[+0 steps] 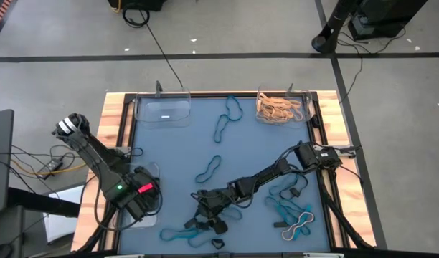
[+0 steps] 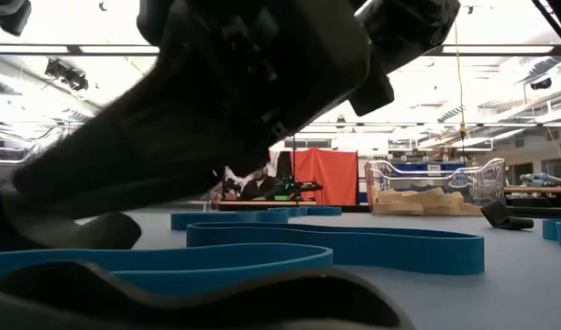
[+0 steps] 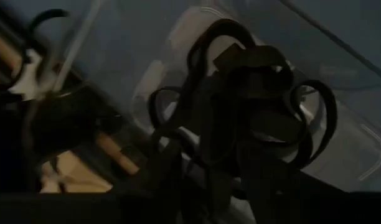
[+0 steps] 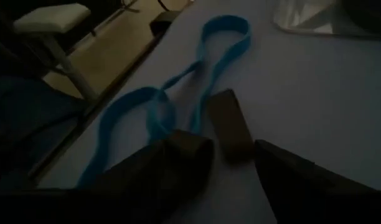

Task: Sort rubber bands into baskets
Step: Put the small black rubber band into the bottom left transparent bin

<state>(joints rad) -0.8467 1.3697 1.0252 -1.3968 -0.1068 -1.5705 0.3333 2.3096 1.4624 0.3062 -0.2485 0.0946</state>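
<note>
Bands point(image 1: 178, 233): right gripper point(image 1: 204, 215) at 6 o'clock, jaws wide, empty; straddle one strand. Left gripper point(image 1: 142, 204) over basket point(image 1: 153, 172), jaws unclear.

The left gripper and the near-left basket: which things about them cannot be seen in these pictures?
- High view: the left gripper covers the near-left basket, hiding its contents.
- Left wrist view: black rubber bands hang in a dark tangle, so their number is unclear.
- Low view: the right arm blocks that side.
</note>
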